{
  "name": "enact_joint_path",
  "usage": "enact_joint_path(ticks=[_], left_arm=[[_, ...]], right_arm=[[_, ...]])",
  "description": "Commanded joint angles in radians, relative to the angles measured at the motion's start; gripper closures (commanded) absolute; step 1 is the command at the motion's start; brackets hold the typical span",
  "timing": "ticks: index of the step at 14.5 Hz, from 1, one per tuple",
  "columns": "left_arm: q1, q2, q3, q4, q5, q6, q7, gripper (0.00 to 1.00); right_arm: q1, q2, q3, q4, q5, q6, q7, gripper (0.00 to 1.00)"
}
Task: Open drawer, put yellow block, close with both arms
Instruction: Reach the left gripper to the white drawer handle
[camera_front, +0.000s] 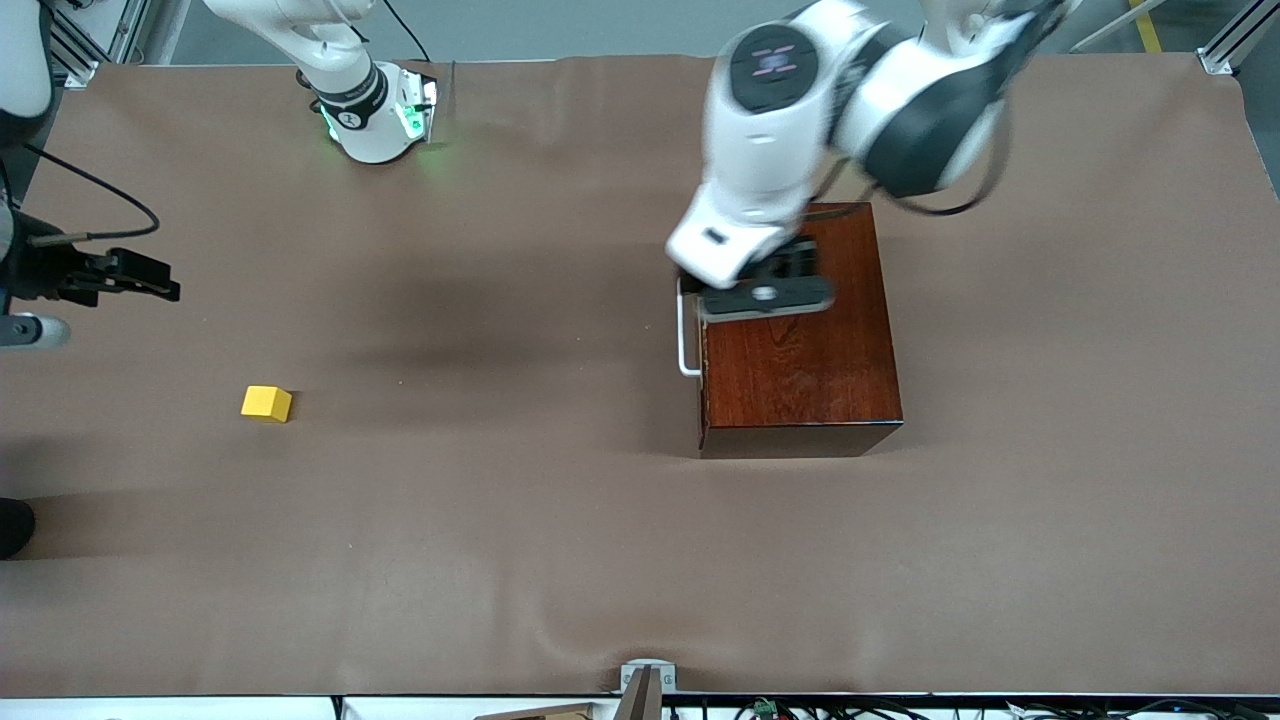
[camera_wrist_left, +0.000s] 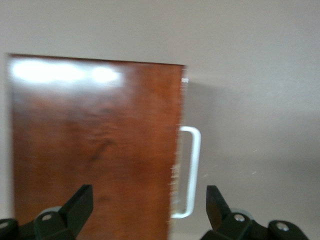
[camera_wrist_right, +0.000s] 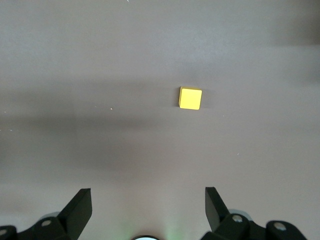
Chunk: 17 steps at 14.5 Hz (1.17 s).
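The dark reddish-brown wooden box (camera_front: 800, 360) stands toward the left arm's end of the table. Its drawer is shut, and only the white bar handle (camera_front: 686, 335) shows, on the side facing the right arm's end. My left gripper (camera_front: 765, 297) hovers over the box top near the handle edge. In the left wrist view it (camera_wrist_left: 150, 200) is open and empty, above the box (camera_wrist_left: 95, 150) and handle (camera_wrist_left: 192, 170). The yellow block (camera_front: 266, 403) lies on the table toward the right arm's end. My right gripper (camera_front: 160, 282) is up over the table near it, open and empty (camera_wrist_right: 148, 202), with the block (camera_wrist_right: 190, 98) ahead of its fingers.
A brown mat (camera_front: 500, 520) covers the table. The right arm's base (camera_front: 375, 115) with green light stands at the table's edge. A small bracket (camera_front: 645, 680) sits at the table edge nearest the front camera.
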Motion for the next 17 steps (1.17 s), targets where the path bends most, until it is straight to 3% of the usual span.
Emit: enact_joint_path(ticks=[1,4,5,17], left_arm=[[-0.164,0.14,0.11,0.131,0.057,0.037,-0.084,0.0],[-0.433,0.204,0.361,0.158,0.055,0.048,-0.078,0.0],[-0.491,0.23,0.415,0.159,0.054,0.057,-0.078,0.0],[-0.541,0.333,0.437,0.132,0.063,0.011,-0.099,0.0]], right_arm=[[-0.013,0.025,0.012,0.026,-0.009,-0.013,0.012,0.0],[-0.015,0.058,0.012,0.029,-0.015,-0.012,0.012,0.0],[-0.015,0.07,0.012,0.031,-0.019,-0.01,0.011,0.0],[-0.061,0.157,0.013,-0.044,-0.013,0.181,0.049,0.0]])
